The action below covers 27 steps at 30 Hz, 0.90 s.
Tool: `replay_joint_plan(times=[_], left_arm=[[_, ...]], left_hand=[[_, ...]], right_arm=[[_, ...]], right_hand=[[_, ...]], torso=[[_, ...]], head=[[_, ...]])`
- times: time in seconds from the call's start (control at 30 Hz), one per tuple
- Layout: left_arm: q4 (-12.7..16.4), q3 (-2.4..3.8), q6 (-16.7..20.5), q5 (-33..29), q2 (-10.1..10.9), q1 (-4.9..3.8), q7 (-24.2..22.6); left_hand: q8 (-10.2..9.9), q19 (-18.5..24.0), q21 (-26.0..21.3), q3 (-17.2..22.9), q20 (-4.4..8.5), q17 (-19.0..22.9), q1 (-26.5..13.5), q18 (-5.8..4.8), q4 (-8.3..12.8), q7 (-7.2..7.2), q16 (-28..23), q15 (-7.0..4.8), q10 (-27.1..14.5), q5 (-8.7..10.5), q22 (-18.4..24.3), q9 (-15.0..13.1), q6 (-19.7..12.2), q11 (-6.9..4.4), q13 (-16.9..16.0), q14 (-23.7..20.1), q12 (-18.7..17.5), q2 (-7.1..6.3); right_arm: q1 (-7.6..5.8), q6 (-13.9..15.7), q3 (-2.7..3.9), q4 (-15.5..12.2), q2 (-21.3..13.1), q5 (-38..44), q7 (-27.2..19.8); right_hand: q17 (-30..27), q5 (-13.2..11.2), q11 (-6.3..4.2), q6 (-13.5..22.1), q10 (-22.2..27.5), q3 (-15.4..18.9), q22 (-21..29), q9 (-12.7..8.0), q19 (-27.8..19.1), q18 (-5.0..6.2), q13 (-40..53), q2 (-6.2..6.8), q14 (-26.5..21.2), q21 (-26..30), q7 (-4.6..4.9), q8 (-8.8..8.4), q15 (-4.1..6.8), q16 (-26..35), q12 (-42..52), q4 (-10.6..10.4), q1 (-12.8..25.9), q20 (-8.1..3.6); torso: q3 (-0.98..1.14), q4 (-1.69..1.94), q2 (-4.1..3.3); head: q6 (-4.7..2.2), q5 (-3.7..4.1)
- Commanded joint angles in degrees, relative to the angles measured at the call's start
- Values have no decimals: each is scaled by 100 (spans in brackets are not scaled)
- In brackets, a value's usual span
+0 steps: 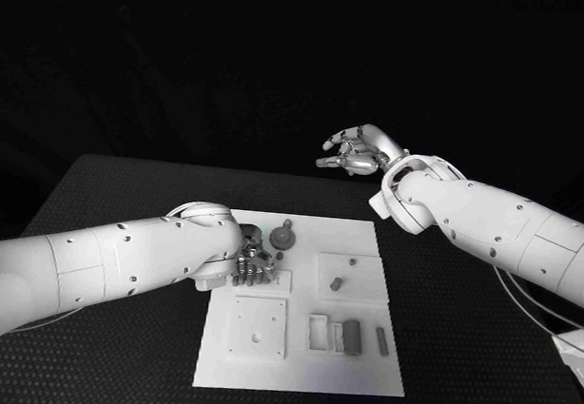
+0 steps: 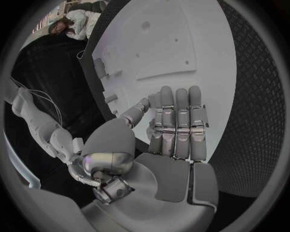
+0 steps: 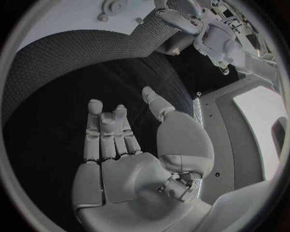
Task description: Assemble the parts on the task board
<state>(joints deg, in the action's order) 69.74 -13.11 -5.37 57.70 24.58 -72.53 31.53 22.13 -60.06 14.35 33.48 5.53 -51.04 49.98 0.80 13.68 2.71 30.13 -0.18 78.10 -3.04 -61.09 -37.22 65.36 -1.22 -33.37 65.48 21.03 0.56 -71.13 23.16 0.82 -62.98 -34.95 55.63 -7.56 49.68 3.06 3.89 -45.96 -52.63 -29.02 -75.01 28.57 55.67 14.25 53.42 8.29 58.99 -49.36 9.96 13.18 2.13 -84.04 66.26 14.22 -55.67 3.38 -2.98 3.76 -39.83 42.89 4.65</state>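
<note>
So the white rectangular task board [image 1: 300,355] sits in the middle of the black textured table [image 1: 128,188], running from near the front edge back toward the centre. The small grey parts are spread over it: a round gear-like piece [image 1: 283,237] near the board's far edge, a little peg [image 1: 336,283] on a raised square plate toward the right edge, and a couple of upright block-shaped pieces [image 1: 352,335] beside a narrow strip [image 1: 382,339] nearer the front right. My guess is they're laid out apart like that so each one can be picked without bumping its neighbour.

The left silver hand [image 1: 251,267] is low over the board's far-left area, just beside the gear-like piece. In the left wrist view its fingers [image 2: 178,121] are bent and side by side, thumb out, nothing in them, so it looks like it's lining up over the board rather than gripping anything. Can't tell whether it's actually touching the board.

The right silver hand [image 1: 355,154] is well away, raised beyond the table's far edge, fingers loosely curled but apart and empty. Probably parked there to keep out of the left arm's way.
</note>
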Motion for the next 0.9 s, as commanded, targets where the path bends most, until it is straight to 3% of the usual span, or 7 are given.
replay_joint_plan(times=[0.03, 0.33, 0.57, 0.7, 0.9], left_arm=[[10, -57, 134, -158, -63, 120, -219], [-26, -56, 196, -161, -61, 120, -258], [-27, -56, 109, -163, -73, 120, -260], [-19, -56, 81, -175, -64, 120, -256], [-18, -56, 126, -182, -34, 120, -240]], left_hand=[[-35, 29, -252, 2, 29, 7, -36, -35, -58, 6, 37, -1, -12, 25, 3, -14, 7, -11, -9, -27, 33, 72], [-30, 38, -277, -137, 28, 12, -97, -31, -46, 7, 54, 0, -22, 26, -15, -51, -9, -12, -23, -40, 39, 133], [-30, 37, -289, -212, 29, 17, -99, -27, 9, 5, 63, -2, -28, 26, -25, -69, -18, -14, -30, -47, 41, 103], [-33, 34, -302, -286, 27, 23, -129, -28, 34, 7, 68, 0, -33, 26, -32, -82, -23, -12, -34, -54, 41, -58], [-69, 55, -347, -361, 18, 48, -281, -28, -96, 26, 49, 12, -87, 26, -23, -85, -76, 1, -23, -101, 9, -312]], right_arm=[[3, -62, 3, -6, 0, -11, -55], [5, -62, 3, -2, 2, -11, -54], [6, -71, 3, -1, 6, -11, -54], [6, -66, 3, 2, 8, -17, -57], [6, -54, 3, 5, 3, -28, -59]], right_hand=[[-7, -19, -2, 4, 35, 43, -78, -10, -30, 75, -9, -33, -25, 33, 34, 8, 13, -24, 27, 3, 18, -5], [-9, -19, -2, 5, 36, 44, -78, -11, -30, 75, -10, -34, -25, 34, 34, 8, 13, -25, 29, 0, 22, -5], [-10, -19, -2, 6, 36, 45, -78, -12, -30, 75, -12, -35, -26, 34, 34, 8, 13, -25, 30, -1, 25, -5], [-11, -19, -2, 7, 37, 47, -78, -13, -30, 75, -13, -33, -26, 35, 35, 8, 13, -26, 31, -4, 30, -4], [-15, -19, 0, 12, 39, 53, -77, -16, -32, 75, -20, -33, -29, 37, 36, 7, 11, -26, 33, -18, 54, -3]], torso=[[3, -1, -3], [2, -1, -4], [1, -1, -1], [1, -1, -1], [-2, 5, 2]], head=[[-2, -1], [1, 3], [1, 6], [7, 9], [7, 13]])
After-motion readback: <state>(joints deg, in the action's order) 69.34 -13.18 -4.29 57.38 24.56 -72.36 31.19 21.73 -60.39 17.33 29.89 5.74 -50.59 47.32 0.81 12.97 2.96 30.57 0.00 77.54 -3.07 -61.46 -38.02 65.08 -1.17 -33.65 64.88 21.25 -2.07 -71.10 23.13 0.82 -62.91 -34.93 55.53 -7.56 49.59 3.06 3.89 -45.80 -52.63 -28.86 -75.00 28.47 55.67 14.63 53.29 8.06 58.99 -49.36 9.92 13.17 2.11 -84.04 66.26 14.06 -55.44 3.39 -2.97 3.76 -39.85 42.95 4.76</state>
